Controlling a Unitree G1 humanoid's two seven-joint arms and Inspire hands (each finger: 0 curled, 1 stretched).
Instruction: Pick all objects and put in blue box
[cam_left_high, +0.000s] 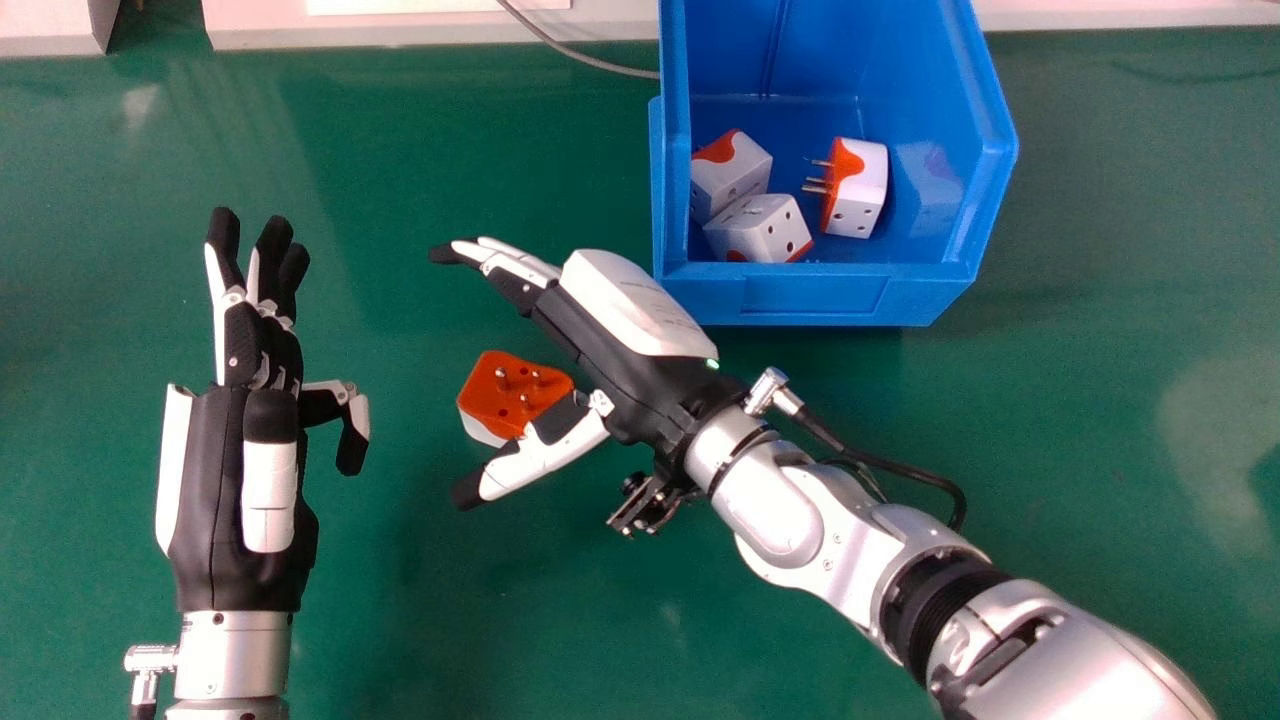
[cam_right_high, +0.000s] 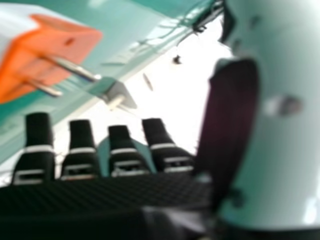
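Head view: the plug (cam_left_high: 515, 390) lies on the table (cam_left_high: 420, 600), prongs up, its tapered end toward the right hand (cam_left_high: 625, 365); its long axis is hard to tell, the thumb covering one corner. That hand's fingers are straight, thumb spread wide, gripping nothing; whether the thumb touches the plug, I cannot tell. There's room between plug and left hand (cam_left_high: 225, 470). The box (cam_left_high: 815, 297), holding three more plugs (cam_left_high: 865, 190), has its near edge close by the right hand's back
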